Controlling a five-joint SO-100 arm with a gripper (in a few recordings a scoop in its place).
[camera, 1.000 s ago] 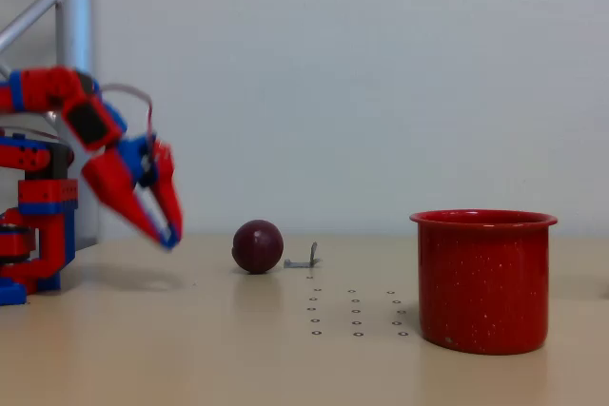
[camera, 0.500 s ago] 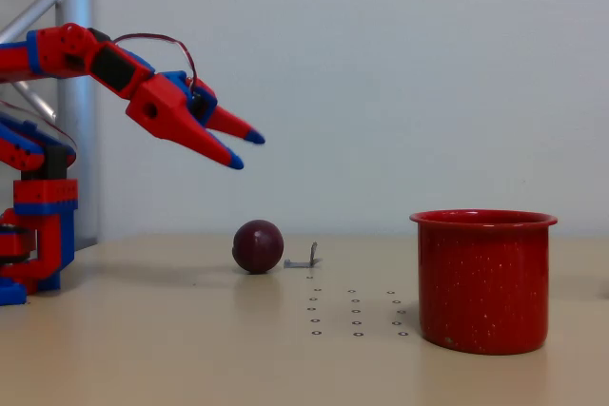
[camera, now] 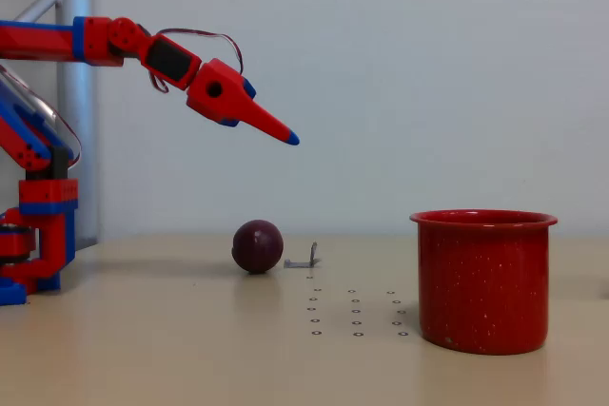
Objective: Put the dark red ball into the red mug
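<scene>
The step in hand looks like the reach toward the ball; nothing is grasped yet. In the fixed view the red-and-blue end effector [camera: 285, 136] hangs in the upper left of the frame, pointing down and to the right. Its fingers line up as one tapered point from this side, so whether they are spread or pressed together cannot be told. It carries nothing.

The small glossy dark maroon ball [camera: 258, 246] rests on the pale beige surface [camera: 143, 349] at lower centre-left, below the fingertip and a little left of it, well apart from it. A small grey metal clip [camera: 304, 260] lies just right of the ball. The wide bright red enamel mug with faint white speckles [camera: 483, 280] stands upright at lower right, apart from the ball.

The next move probably calls for a descent with fingers spread around the ball, clear of the clip.

No brand, label or readable writing shows; rows of small ring marks [camera: 356, 313] dot the surface beside the mug.
</scene>
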